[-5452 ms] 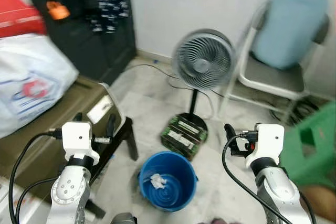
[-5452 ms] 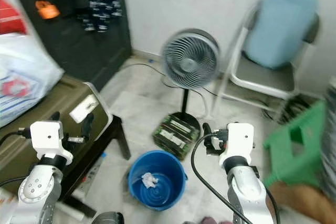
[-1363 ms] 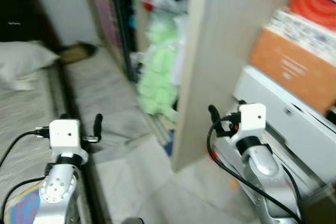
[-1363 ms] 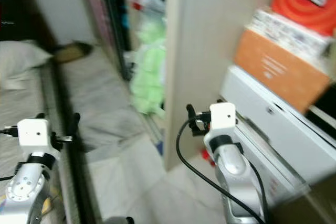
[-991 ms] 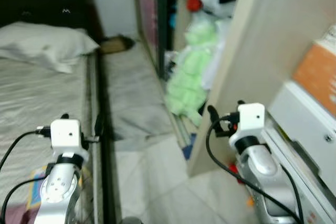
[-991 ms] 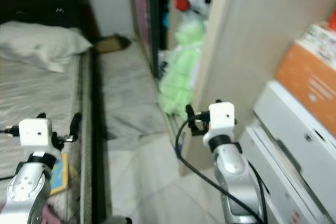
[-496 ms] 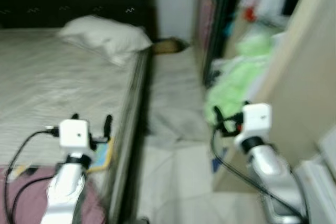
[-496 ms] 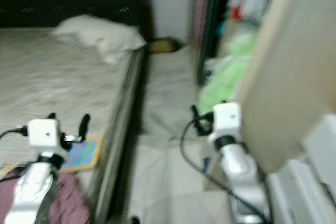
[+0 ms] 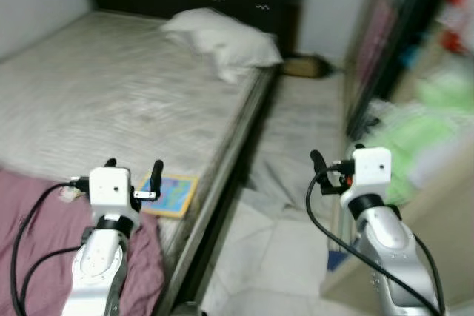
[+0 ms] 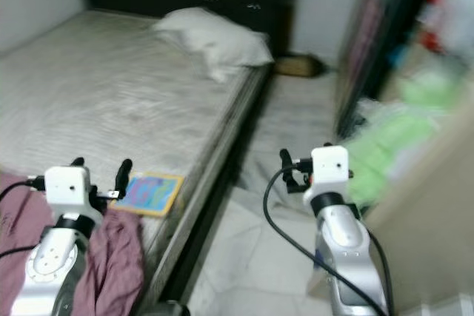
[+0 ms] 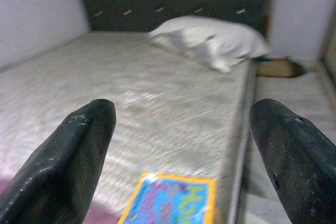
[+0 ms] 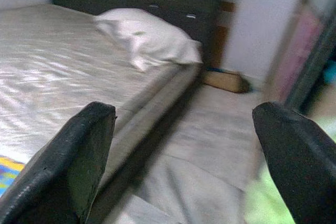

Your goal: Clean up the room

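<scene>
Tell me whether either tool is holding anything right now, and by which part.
Nothing is held. The left tool and the right tool are both open, with the bed, a colourful book and the floor seen between their fingers.

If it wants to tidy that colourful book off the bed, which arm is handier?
Probably the left. The left gripper, fingers open, hovers just beside the colourful flat book at the mattress edge; the right gripper hangs over the floor beside the bed.

Both arms raised forward, left claw and right claw spread empty.

Silver arms, white wrist boxes, black cables, black-fingered claws.
</scene>
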Controlling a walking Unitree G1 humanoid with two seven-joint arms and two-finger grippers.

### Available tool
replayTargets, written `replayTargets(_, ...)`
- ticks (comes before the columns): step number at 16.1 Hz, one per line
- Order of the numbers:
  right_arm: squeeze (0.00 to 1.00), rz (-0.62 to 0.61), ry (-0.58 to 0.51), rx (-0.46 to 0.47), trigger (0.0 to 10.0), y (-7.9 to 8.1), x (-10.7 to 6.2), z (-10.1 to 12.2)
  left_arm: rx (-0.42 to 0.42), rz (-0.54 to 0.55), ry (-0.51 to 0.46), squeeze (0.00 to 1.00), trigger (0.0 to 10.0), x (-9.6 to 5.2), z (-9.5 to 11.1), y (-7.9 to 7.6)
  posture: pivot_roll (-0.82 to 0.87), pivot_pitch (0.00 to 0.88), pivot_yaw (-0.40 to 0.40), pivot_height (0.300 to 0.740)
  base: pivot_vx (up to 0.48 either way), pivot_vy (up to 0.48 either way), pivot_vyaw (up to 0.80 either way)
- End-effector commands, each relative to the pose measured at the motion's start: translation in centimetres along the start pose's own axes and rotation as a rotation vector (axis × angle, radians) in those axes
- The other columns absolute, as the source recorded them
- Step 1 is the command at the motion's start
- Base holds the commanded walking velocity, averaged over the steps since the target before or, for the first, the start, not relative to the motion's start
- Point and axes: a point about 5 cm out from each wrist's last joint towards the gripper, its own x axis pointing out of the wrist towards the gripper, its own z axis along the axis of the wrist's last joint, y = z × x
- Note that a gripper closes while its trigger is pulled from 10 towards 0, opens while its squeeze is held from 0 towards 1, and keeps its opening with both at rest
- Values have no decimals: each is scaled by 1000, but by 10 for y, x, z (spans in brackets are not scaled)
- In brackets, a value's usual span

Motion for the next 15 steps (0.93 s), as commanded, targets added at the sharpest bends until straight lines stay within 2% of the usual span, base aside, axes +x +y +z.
replayTargets(1,0,16,-2,-5,10000,3,1,0,-9,12,-9,0,10000,2,3,1,-7,10,-30,740,0,0,788)
replayTargets(15,0,23,-2,5,10000,6,0,-1,-9,6,-15,0,10000,2,3,0,-5,12,-25,740,0,0,792)
